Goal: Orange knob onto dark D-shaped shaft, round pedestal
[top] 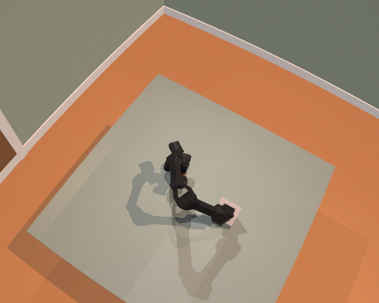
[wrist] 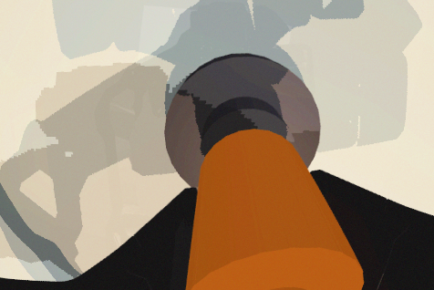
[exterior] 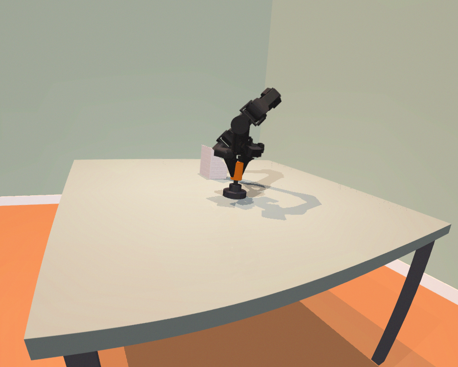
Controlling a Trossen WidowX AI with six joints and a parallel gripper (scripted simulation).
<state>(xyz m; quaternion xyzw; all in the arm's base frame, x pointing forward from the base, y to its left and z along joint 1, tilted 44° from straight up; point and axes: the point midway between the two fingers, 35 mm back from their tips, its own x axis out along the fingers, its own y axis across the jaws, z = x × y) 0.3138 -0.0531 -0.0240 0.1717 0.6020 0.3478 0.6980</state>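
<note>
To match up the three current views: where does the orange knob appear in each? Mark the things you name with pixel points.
Top: small speck just below centre, beside the arm.
Exterior: orange knob (top: 184, 175) (exterior: 238, 170) (wrist: 266, 201) at centre, above the pedestal.
Wrist: large, bottom centre.
Shared landmark, exterior and wrist: round pedestal (exterior: 234, 193) (wrist: 242, 75).

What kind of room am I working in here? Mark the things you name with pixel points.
Probably a plain indoor room, home or office: painted walls (top: 281, 39) (exterior: 122, 78), a pale baseboard (top: 281, 65) (exterior: 20, 200), and a table (top: 248, 163) (exterior: 142, 245) standing on an orange floor (top: 215, 65) (exterior: 16, 245).

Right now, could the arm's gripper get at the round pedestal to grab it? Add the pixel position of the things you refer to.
Probably not: the gripper (exterior: 238, 174) is shut on the orange knob (exterior: 238, 170) (wrist: 269, 201), which sits above the round pedestal (exterior: 234, 193) (wrist: 232, 75), in the way.
</note>
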